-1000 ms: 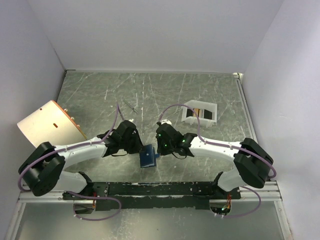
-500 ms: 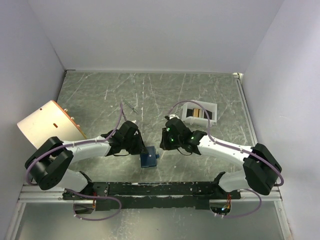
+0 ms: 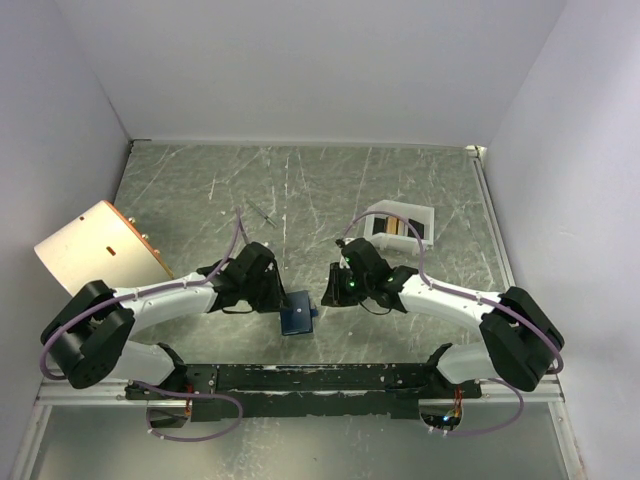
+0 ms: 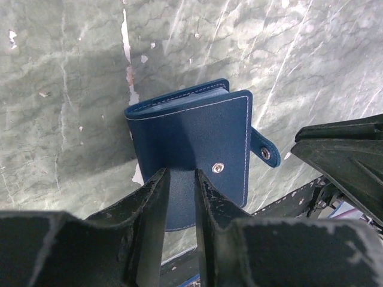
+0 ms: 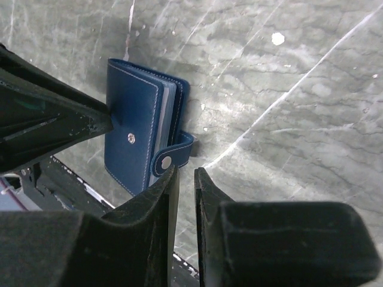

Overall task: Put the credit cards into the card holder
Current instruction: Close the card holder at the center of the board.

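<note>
The card holder [image 3: 296, 315] is a dark blue wallet lying folded on the table near the front edge, its snap tab [image 5: 173, 156] undone. In the left wrist view the card holder [image 4: 197, 137] lies under my left gripper [image 4: 181, 173], whose fingers are nearly together over its cover with nothing between them. My right gripper [image 5: 186, 170] is slightly open and empty, its tips just right of the tab. The credit cards [image 3: 398, 226], dark and tan, lie in a white tray [image 3: 418, 213] at the back right.
A tan board-like object [image 3: 100, 245] with a copper edge leans at the left wall. A thin dark stick [image 3: 262, 213] lies mid-table. The arms' mounting rail [image 3: 300, 378] runs along the front edge.
My right gripper pulled back from the card holder toward the tray. The left gripper and the card holder have stayed put.
</note>
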{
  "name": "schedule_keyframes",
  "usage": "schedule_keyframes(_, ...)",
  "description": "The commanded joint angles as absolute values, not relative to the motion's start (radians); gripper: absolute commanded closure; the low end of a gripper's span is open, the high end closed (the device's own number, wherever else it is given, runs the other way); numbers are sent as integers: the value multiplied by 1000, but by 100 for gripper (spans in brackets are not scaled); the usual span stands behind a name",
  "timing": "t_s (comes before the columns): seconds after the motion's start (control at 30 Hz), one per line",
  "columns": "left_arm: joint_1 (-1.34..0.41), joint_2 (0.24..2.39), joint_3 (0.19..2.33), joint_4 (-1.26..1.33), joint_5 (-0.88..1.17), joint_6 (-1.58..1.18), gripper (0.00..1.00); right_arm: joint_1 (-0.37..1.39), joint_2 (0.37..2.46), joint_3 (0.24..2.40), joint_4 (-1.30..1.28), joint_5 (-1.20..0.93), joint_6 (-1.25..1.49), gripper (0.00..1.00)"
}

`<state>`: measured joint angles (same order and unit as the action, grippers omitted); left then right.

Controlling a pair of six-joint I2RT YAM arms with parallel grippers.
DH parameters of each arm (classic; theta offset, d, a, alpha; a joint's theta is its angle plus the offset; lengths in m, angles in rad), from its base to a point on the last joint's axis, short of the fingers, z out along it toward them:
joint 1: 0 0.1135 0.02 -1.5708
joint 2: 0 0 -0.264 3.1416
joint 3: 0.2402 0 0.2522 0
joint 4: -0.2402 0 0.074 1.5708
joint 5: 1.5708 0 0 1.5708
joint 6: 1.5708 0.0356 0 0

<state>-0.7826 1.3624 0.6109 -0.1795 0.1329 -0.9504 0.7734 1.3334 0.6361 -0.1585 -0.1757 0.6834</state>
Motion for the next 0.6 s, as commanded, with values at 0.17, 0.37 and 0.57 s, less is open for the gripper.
schedule_keyframes(0.17,-789,1448,623,-137,217,-926,70,763,1310,608,-87,-251,727,82)
schedule_keyframes(0.37,-795,1495,646,-194,184,-935,71,751,1296,563,-17,-307,755,80)
schedule_keyframes(0.57,-795,1469,617,-168,188,-956,69,721,1319,534,79,-380,798,74)
